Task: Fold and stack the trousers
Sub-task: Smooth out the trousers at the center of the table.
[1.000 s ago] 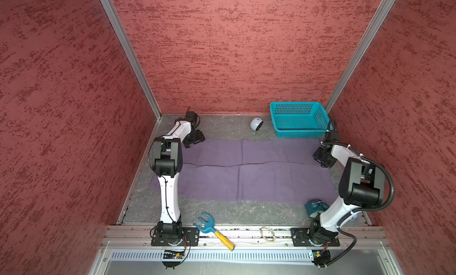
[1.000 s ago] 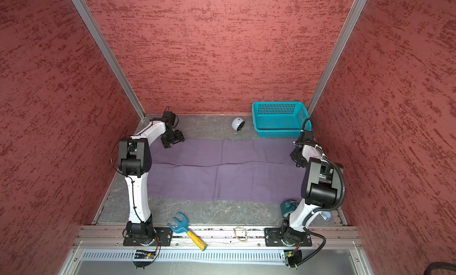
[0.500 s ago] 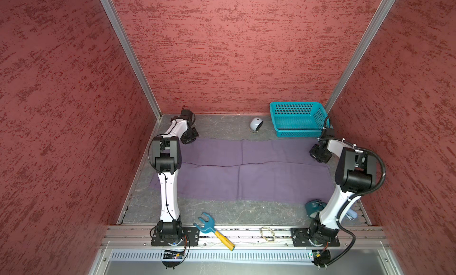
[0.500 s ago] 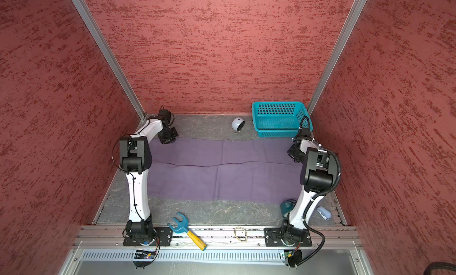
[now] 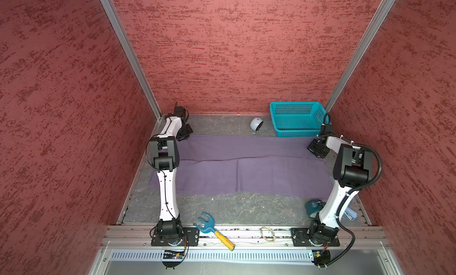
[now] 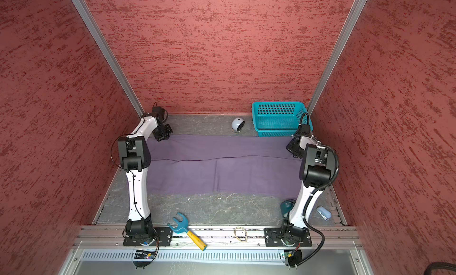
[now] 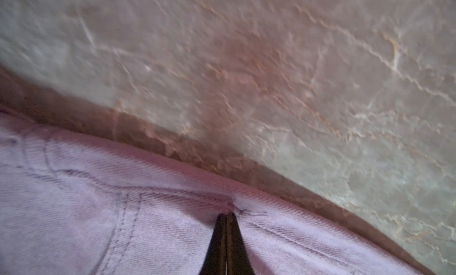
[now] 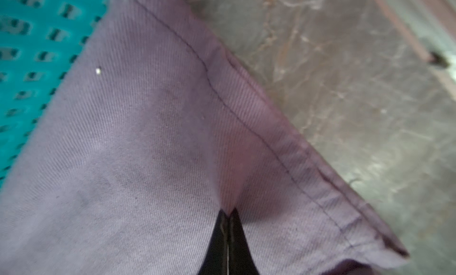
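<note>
The purple trousers [image 5: 246,162] lie flat across the grey table in both top views, legs side by side with a seam line between them [image 6: 222,160]. My left gripper [image 5: 184,136] is down at their far left corner. In the left wrist view its jaws [image 7: 227,215] are shut, pinching puckered cloth [image 7: 148,224] near a stitched edge. At the far right corner by the basket sits my right gripper [image 5: 318,151]. Its jaws [image 8: 229,211] are also shut, with the cloth [image 8: 148,150] gathered into a ridge at the tips, close to the hem.
A teal basket [image 5: 297,118] stands at the back right, touching the trousers' edge [image 8: 29,64]. A white round object [image 5: 256,124] lies beside it. A blue-and-yellow fork tool [image 5: 214,230] and a rubber band [image 5: 267,233] rest on the front rail. A teal object [image 5: 313,207] sits by the right arm's base.
Both grippers have closed from open onto the far corners of the trousers. The left one shifted slightly left, the right one slightly toward the back.
</note>
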Controlling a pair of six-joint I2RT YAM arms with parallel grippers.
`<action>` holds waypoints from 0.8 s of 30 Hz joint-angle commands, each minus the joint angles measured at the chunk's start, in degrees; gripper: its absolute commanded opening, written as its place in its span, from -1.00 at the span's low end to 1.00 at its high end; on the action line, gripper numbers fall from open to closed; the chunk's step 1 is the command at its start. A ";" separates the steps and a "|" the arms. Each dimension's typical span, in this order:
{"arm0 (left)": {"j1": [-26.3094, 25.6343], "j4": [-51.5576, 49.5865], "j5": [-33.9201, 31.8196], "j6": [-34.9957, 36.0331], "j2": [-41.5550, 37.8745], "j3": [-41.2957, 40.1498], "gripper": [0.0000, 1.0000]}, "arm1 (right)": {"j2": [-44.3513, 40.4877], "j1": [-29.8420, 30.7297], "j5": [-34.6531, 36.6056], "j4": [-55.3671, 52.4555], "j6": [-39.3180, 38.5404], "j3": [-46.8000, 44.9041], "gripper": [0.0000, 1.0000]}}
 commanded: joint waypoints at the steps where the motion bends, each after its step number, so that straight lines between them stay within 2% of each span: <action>1: 1.78 -1.51 -3.39 1.09 2.41 5.24 -1.00 | 2.60 0.29 -3.20 2.22 0.88 0.96 -1.00; 6: 1.43 -2.32 -2.51 0.97 1.58 6.81 -1.00 | 0.73 0.92 -3.58 2.30 0.31 0.68 -0.87; 7: 1.13 -2.55 -2.68 1.05 0.74 6.51 -0.90 | -0.52 1.04 -3.23 2.23 0.16 0.18 -0.81; 9: 0.42 -2.48 -3.20 1.14 -2.18 4.67 -0.39 | -4.29 1.17 -1.82 1.60 -0.39 -1.27 -0.66; 10: 0.11 -2.22 -3.52 1.14 -3.85 3.47 -0.23 | -6.20 1.17 -1.05 0.98 -0.68 -1.95 -0.59; 12: -0.52 -1.64 -4.44 0.65 -8.28 0.22 -0.07 | -10.25 1.17 1.26 -1.00 -1.19 -3.46 -0.42; 16: -1.75 2.60 -8.20 -1.60 -21.56 -12.27 0.16 | -18.27 1.12 7.61 -6.21 -1.35 -7.81 -0.19; 19: -1.79 4.57 -10.90 -4.20 -31.78 -23.26 0.18 | -24.05 0.98 9.63 -7.60 -0.42 -13.74 -0.15; 24: 0.15 8.15 -9.71 -8.09 -47.14 -42.21 0.19 | -32.03 -0.44 10.62 -8.56 1.44 -23.55 -0.04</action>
